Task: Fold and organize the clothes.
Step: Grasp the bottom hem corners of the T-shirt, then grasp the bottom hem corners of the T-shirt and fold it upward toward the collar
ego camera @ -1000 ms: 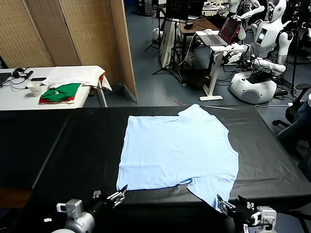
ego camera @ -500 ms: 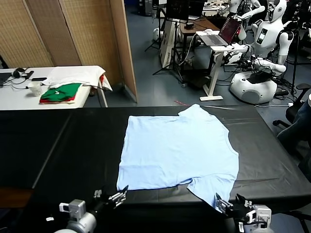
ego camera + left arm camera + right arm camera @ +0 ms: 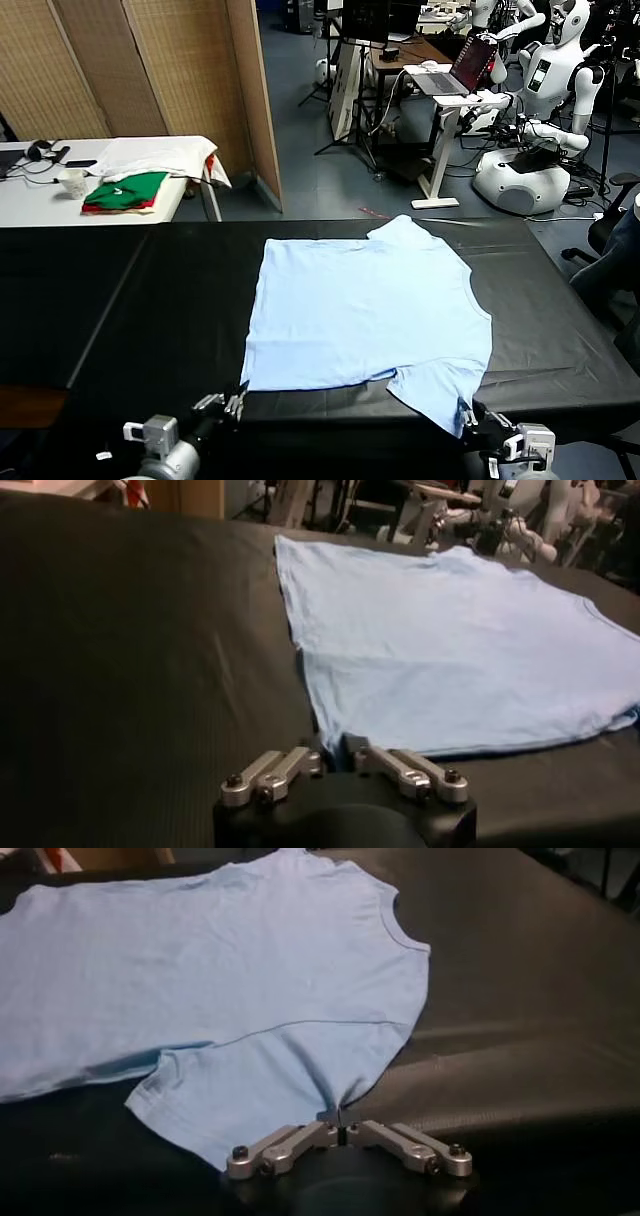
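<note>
Head view: T-shirt (image 3: 365, 322) flat on black table (image 3: 120, 300). Left gripper (image 3: 232, 403) pinches its near hem corner, right gripper (image 3: 471, 420) its near sleeve edge; lift both evenly.

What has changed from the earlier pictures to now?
Both grippers have closed on the T-shirt: the left gripper on its near hem corner, the right gripper on the near sleeve's edge, puckering the cloth there. The T-shirt otherwise lies flat as before, not lifted.
</note>
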